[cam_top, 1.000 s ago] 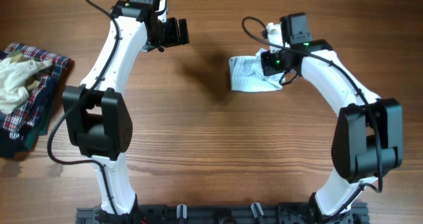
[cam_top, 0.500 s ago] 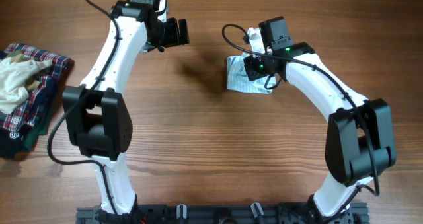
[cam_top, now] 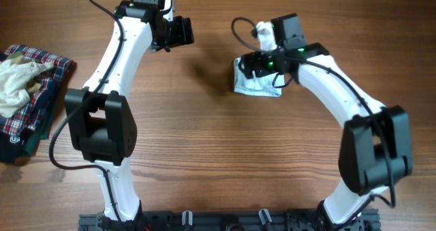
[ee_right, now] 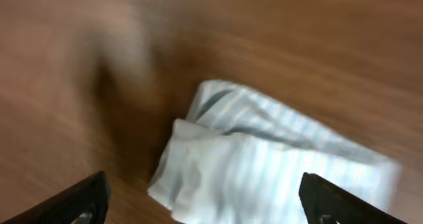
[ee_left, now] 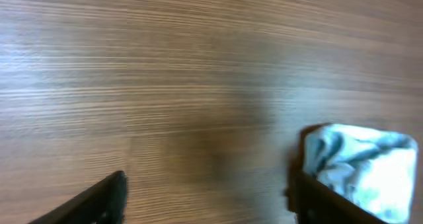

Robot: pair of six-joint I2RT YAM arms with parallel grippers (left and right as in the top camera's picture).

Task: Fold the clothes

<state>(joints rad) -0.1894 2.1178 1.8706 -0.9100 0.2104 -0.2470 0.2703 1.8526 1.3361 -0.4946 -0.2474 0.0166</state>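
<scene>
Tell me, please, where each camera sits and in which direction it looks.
Overhead: fixed above the table, looking straight down; the left arm and right arm show whole, with the striped garment and a plaid pile.
Left wrist: on the left arm, looking down at bare wood; the open left gripper shows its tips at the bottom edge.
Right wrist: on the right arm, close above the garment; the open right gripper shows its tips in the bottom corners.
Shared: all three views show the garment.

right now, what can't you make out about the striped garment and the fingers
Overhead: the right arm covers part of the striped garment.
Right wrist: blur smears its folds; the fingers are cut off at the bottom edge.
Left wrist: one finger and the bottom edge hide its lower part.
</scene>
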